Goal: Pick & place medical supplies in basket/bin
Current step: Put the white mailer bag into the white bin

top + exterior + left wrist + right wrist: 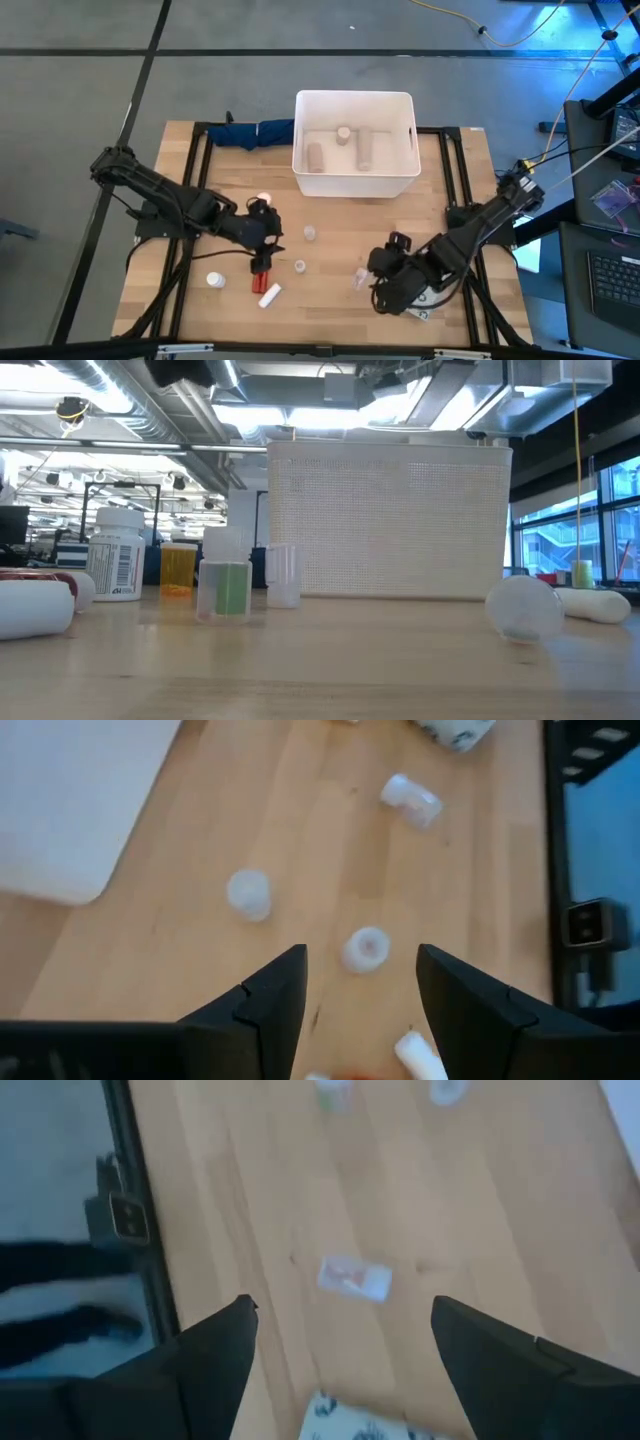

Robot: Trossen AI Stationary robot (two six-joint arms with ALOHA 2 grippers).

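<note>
The white bin (355, 182) stands at the table's far middle with a few tubes and bottles inside. My left gripper (266, 252) hovers open left of centre, above the red bottle (261, 276) and a white tube (270, 294). In its wrist view, a tiny clear cup (366, 950) stands upright just ahead of the open left gripper (360, 985). My right gripper (386, 284) is open at the near right. A small clear cup (354, 1278) lies on its side ahead of the right gripper (345, 1342). The grey dotted packet (360, 1427) lies flat under it.
A dark blue cloth bundle (250, 132) lies left of the bin at the far edge. A white pill bottle (215, 280) and an orange bottle (264, 199) stand on the left half. Another clear cup (310, 232) stands mid-table. Bare wood lies between the bin and the grippers.
</note>
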